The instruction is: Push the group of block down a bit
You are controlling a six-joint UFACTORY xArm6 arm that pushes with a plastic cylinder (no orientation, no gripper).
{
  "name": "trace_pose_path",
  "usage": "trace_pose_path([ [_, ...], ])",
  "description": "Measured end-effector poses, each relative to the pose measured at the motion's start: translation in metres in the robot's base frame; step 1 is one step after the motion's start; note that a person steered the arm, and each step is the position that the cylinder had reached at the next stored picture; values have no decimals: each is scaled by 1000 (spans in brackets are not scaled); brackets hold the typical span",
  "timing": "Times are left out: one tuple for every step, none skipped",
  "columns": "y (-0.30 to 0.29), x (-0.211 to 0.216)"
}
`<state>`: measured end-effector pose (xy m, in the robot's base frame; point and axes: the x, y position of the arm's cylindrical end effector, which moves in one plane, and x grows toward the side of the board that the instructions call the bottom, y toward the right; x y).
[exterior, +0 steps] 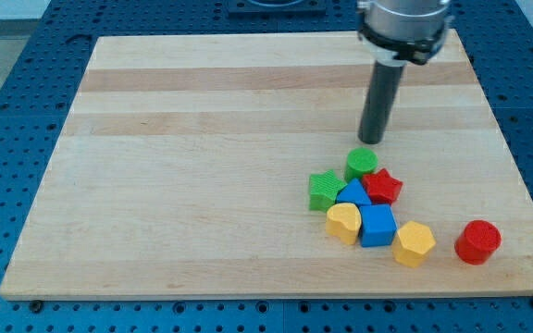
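Observation:
A tight group of blocks lies at the lower right of the wooden board (202, 139): a green cylinder (362, 163), a red star (382, 186), a green star (323, 191), a blue block (352, 194) partly hidden in the middle, a yellow heart (343, 222), a blue cube (377, 225) and a yellow hexagon (415, 243). A red cylinder (477, 241) stands apart to the view's right of them. My tip (371, 141) rests on the board just above the green cylinder, very close to it.
The board's bottom edge runs a short way below the yellow hexagon and the red cylinder. Blue perforated table surface (7, 111) surrounds the board.

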<state>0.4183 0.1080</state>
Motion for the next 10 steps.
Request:
trace_pose_path([
  [-10,0],
  [6,0],
  [27,0],
  [37,0],
  [9,31],
  [9,31],
  [-8,44],
  [-11,44],
  [-15,44],
  [-29,44],
])
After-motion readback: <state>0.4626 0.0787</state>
